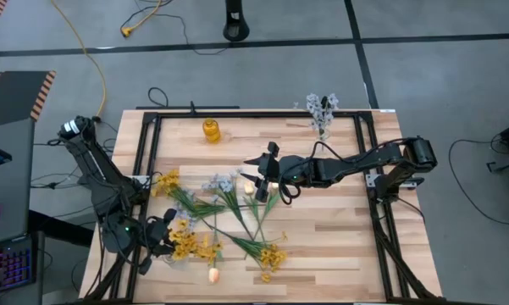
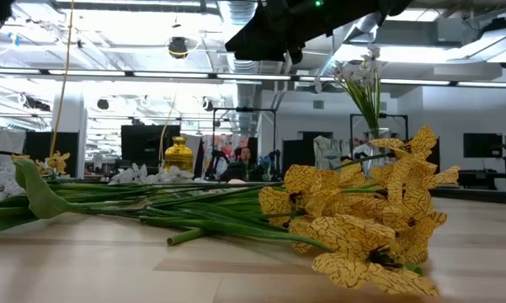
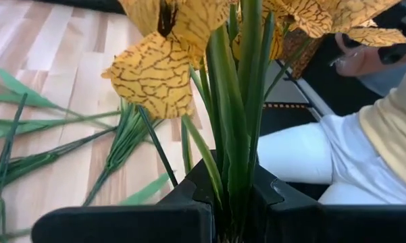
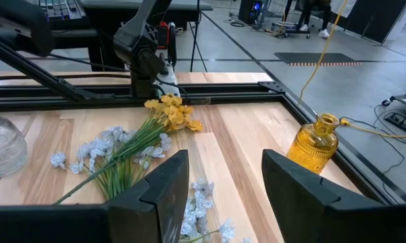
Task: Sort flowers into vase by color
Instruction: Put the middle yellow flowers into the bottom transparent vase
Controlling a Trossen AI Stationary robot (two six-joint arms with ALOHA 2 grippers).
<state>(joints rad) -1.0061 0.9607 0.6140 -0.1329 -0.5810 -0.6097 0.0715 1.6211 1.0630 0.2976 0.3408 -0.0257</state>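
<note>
My left gripper [image 1: 166, 242] is at the table's near left corner, shut on a sprig of yellow flowers [image 1: 190, 246]. My right gripper [image 1: 267, 161] hovers open over the middle of the table, with nothing between its fingers [image 4: 162, 192]. Loose flowers lie flat on the wood: a yellow cluster [image 1: 167, 180], blue-white sprays [image 1: 221, 182], a peach bud [image 1: 212, 273] and another yellow cluster [image 1: 272, 255]. A yellow vase [image 1: 212, 130] stands near the far edge. A clear vase [image 1: 323, 127] at the far right holds blue-white flowers [image 1: 322, 106]. My left gripper [image 3: 233, 199] pinches the yellow sprig's bundle of green stems [image 3: 234, 169] between its two fingers. The stems run forward out of the fingers, along them, with the yellow blossoms [image 3: 155, 74] ahead. The sprig seems raised above the tabletop; its rear end is hidden behind the fingers.
A black frame [image 1: 148, 152] runs around the wooden table. The loose stems cross one another between the two arms. A clear glass vessel [image 4: 0, 145] shows in the right wrist view. A person in light clothes [image 3: 338, 155] is beyond the table's edge near my left gripper.
</note>
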